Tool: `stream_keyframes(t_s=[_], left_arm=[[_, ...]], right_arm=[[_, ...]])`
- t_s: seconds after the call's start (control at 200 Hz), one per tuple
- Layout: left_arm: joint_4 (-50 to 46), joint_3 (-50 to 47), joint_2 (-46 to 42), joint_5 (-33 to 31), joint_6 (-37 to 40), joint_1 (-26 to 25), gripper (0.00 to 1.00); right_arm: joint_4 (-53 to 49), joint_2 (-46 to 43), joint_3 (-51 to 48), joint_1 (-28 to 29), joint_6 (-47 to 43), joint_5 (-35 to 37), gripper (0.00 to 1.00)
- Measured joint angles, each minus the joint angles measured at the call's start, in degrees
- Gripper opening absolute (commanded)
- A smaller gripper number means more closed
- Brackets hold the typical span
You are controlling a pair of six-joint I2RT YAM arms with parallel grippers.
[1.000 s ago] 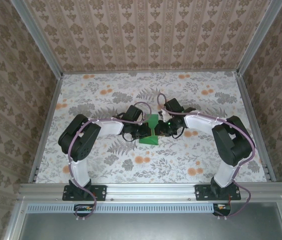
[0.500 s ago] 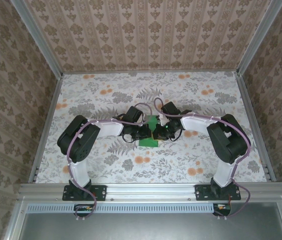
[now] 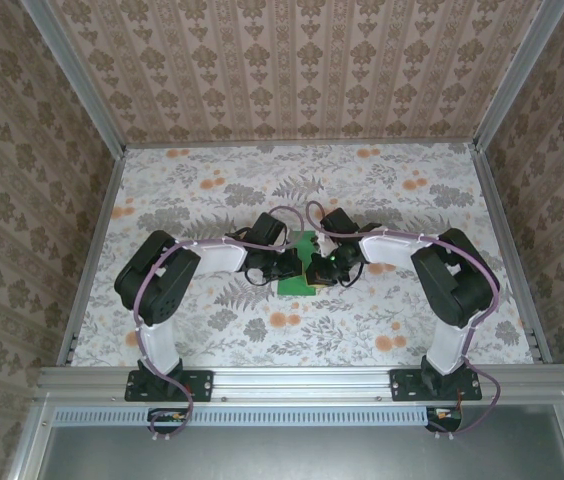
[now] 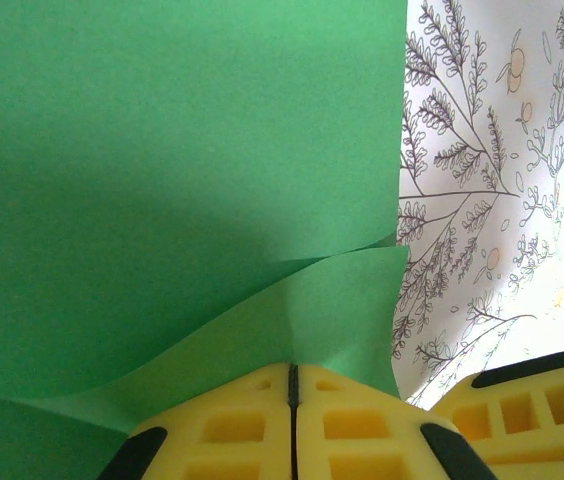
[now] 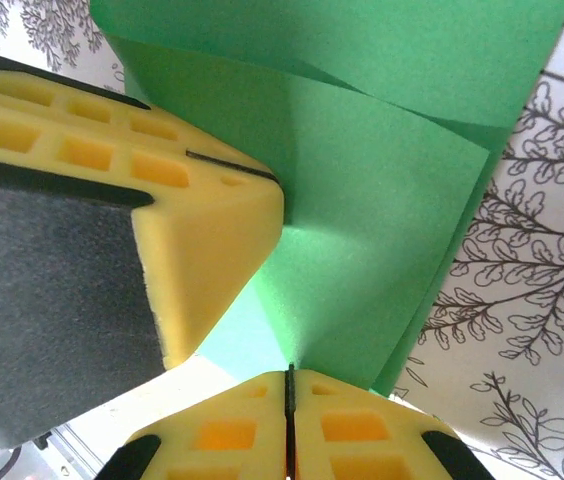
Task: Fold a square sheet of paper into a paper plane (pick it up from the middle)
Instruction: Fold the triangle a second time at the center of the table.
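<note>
I am clamping the folded green paper (image 4: 162,170) in my left gripper (image 4: 292,374) and moving my right gripper (image 5: 290,374) over its edge, both pressed fully together, with it spreading ahead of each.

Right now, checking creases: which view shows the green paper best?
Right wrist: the green paper shows its layered folds and edges up close. Left wrist shows mostly one broad curved face; top external, a small distant patch.
</note>
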Motion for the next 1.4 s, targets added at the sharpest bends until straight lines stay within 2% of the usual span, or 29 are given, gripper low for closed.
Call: stream_keyframes(t_s=[0.65,0.875,1.4], left_arm=[[-0.17,0.02,0.04,-0.37,-1.31,0.0,0.06],[-0.15,0.02,0.09,-0.35,-1.36,0.0,0.06],[-0.17,0.02,0.11,-0.37,-2.16,0.0,0.08]], right_arm=[[-1.46,-1.57,-1.03,2.05,-0.87,1.62,0.1],[-1.44,-2.25,-1.03,4.2,-0.76,3.48,0.1],[-1.92,-1.03,-1.01,4.33,-0.59,7.56,0.1]])
